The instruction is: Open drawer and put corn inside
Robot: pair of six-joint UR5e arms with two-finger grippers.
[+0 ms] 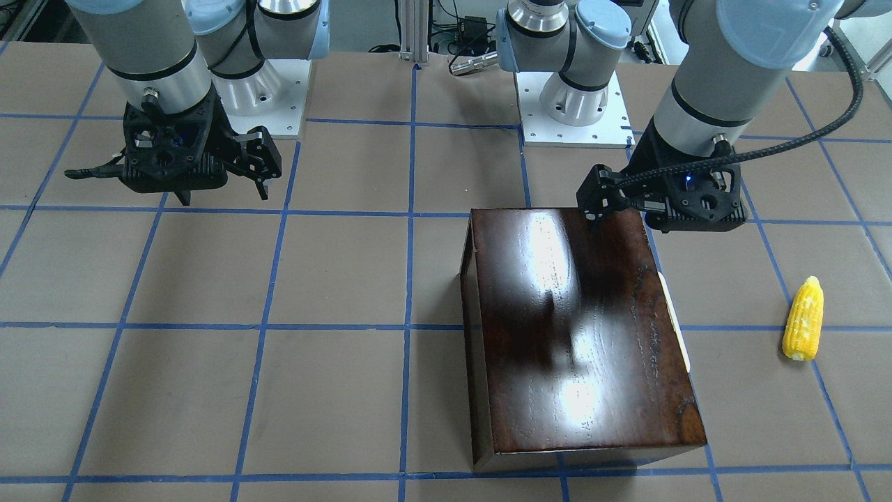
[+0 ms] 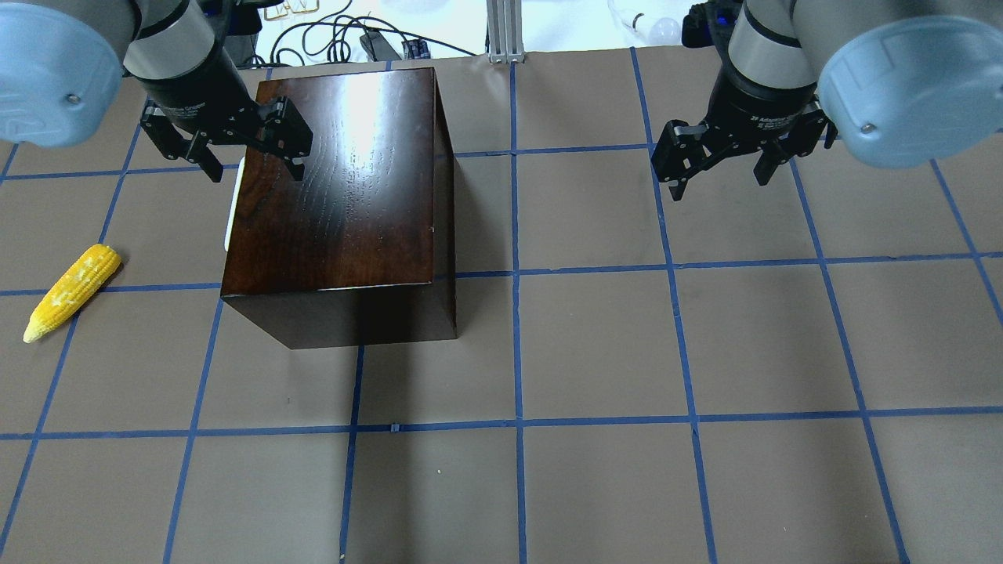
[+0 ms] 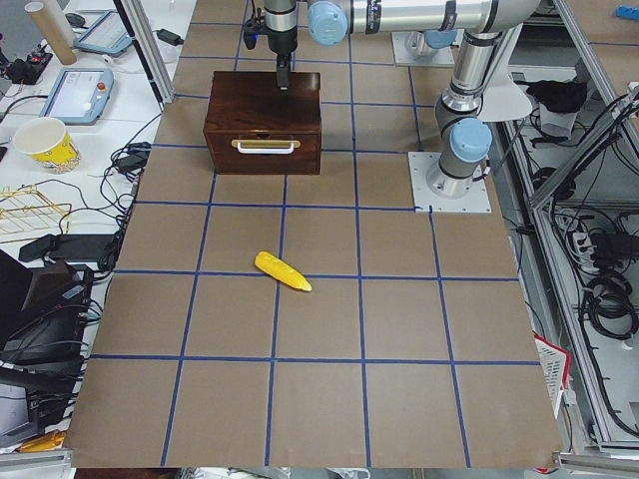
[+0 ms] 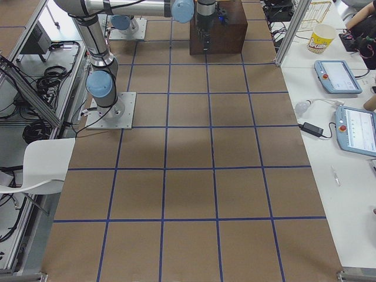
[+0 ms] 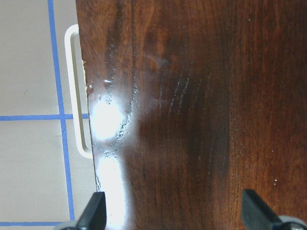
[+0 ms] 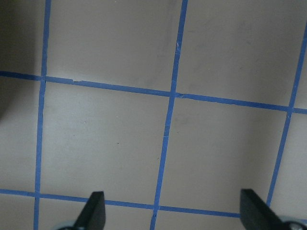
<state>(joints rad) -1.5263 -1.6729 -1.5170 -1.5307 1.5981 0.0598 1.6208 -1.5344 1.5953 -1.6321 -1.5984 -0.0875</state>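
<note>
The glossy dark-brown box [image 2: 345, 180] stands on the table, and its drawer is closed. Only the drawer's white handle [image 2: 232, 205] shows in the overhead view, on the box's left side. In the exterior left view I see the dark front panel [image 3: 262, 160] and the handle [image 3: 266, 147]. The yellow corn [image 2: 72, 291] lies on the table to the left of the box, also seen in the front-facing view [image 1: 803, 319]. My left gripper [image 2: 251, 160] is open and empty above the box top's handle-side edge [image 5: 172, 213]. My right gripper [image 2: 717, 176] is open and empty over bare table, far right of the box.
The table [image 2: 595, 352] is covered in brown paper with a blue tape grid. The arm bases [image 1: 571, 104] stand at the robot's edge. Cables and an aluminium post [image 2: 501, 31] lie beyond the far edge. Tablets [image 4: 338, 76] and a paper cup [image 3: 45, 145] sit on side benches.
</note>
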